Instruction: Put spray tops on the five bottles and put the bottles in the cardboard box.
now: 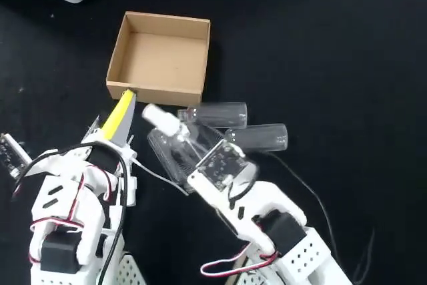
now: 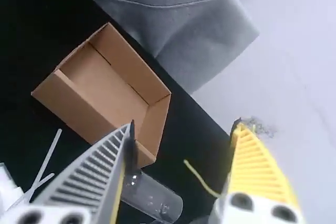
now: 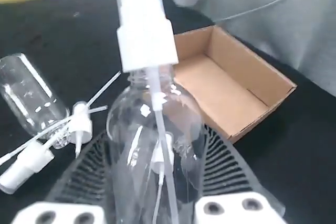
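Note:
My right gripper (image 1: 199, 153) is shut on a clear bottle (image 3: 152, 129). A white spray top (image 3: 144, 35) sits in the bottle's neck, its tube running down inside, and the bottle points toward the cardboard box (image 1: 160, 58). Two more clear bottles without tops (image 1: 217, 114) (image 1: 260, 137) lie on the black table just right of the held one. My left gripper (image 2: 181, 129) is open with nothing between its fingers and hovers near the box's front corner (image 2: 149, 156). Its yellow finger (image 1: 119, 117) reaches the box's front wall.
Another clear bottle (image 3: 29, 95) and loose white spray tops (image 3: 79, 124) (image 3: 21, 163) with thin tubes lie beside the held bottle. Grey cloth (image 2: 168, 19) lies behind the box. A black cable (image 1: 320, 211) trails at the right.

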Tool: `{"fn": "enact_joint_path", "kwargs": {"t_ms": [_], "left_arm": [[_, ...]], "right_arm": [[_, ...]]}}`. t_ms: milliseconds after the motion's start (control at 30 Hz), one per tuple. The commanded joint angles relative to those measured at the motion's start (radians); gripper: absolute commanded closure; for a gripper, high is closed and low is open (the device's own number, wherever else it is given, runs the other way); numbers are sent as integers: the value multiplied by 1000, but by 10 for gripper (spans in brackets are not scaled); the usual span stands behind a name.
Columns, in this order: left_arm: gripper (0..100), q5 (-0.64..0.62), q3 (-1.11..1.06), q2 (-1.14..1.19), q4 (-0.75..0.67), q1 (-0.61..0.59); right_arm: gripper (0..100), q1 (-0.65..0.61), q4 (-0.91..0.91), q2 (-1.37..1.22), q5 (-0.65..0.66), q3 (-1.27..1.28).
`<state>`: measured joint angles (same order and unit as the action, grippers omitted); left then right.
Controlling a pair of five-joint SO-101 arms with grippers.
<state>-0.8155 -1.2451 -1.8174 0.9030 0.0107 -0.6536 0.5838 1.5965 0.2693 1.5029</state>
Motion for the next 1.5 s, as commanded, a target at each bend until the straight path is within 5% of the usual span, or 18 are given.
{"fn": "enact_joint_path", "kwargs": {"t_ms": [0, 900, 1467], "left_arm": [[718, -11, -25, -6, -66, -8], [722, -2, -128, -6, -138, 7], [722, 112, -148, -6, -129, 202]], "right_arm": [[949, 31, -29, 28, -43, -21], [949, -40, -51, 28, -48, -13], [949, -38, -51, 19, -48, -12]]}}
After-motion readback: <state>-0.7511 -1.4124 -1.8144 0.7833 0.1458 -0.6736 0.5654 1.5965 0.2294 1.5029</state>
